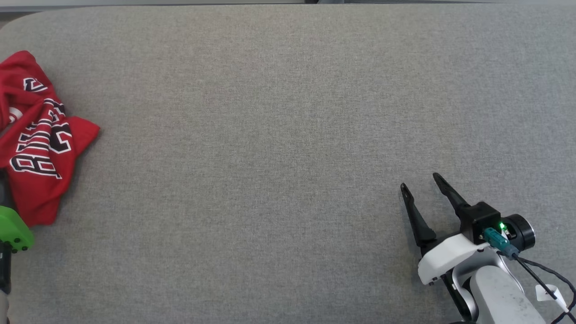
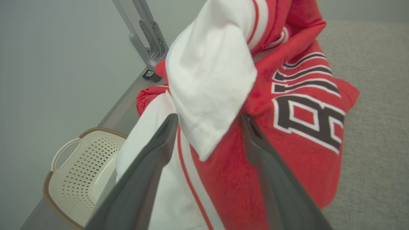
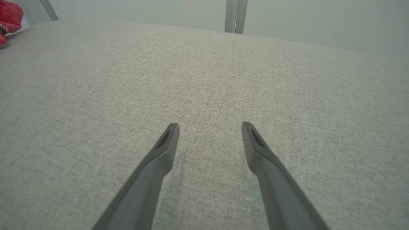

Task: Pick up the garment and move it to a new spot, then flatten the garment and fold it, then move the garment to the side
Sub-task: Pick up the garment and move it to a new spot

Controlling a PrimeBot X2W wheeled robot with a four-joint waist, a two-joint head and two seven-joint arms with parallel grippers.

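The garment (image 1: 38,144) is a red jersey with black-and-white lettering and white parts, lying crumpled at the far left edge of the grey table (image 1: 288,135). In the left wrist view the garment (image 2: 287,95) is close up, and my left gripper (image 2: 209,118) is open with a white fold of it hanging between the two fingers. A green part of the left arm (image 1: 13,229) shows just below the garment. My right gripper (image 1: 419,180) hovers open over bare table at the lower right, far from the garment, with nothing between its fingers (image 3: 166,143). A red corner of the garment (image 3: 9,16) shows at the far upper left there.
A cream perforated basket (image 2: 80,166) stands on the floor beside the table's left edge. A grey metal frame leg (image 2: 147,35) rises behind it. A grey post (image 3: 235,16) stands beyond the table's far edge.
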